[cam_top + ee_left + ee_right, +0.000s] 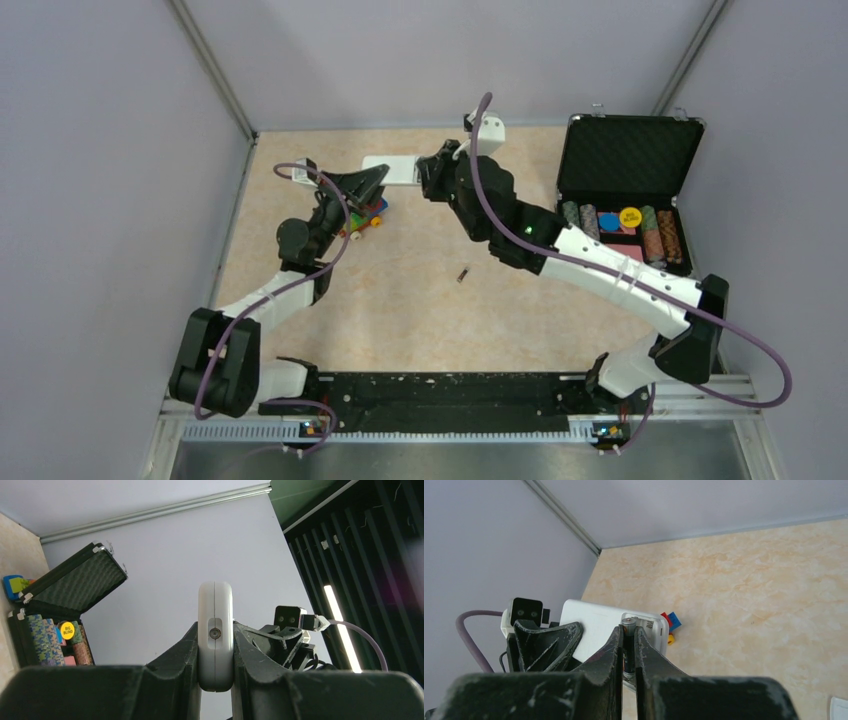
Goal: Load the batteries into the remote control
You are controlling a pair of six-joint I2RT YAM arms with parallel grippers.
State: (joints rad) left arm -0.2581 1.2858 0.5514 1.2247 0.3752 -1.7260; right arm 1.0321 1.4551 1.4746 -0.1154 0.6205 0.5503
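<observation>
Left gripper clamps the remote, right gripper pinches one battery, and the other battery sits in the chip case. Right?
Not quite: the top external view shows the other battery lying on the table, not in the chip case. The left gripper clamps the remote control and the right gripper pinches one battery, as stated.

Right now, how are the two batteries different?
One battery is pinched in the right gripper, up against the remote. The other battery lies loose on the table, touching nothing. The pinched one is raised and half hidden by fingers, while the loose one lies flat in plain view. Both are tiny dark cylinders.
</observation>
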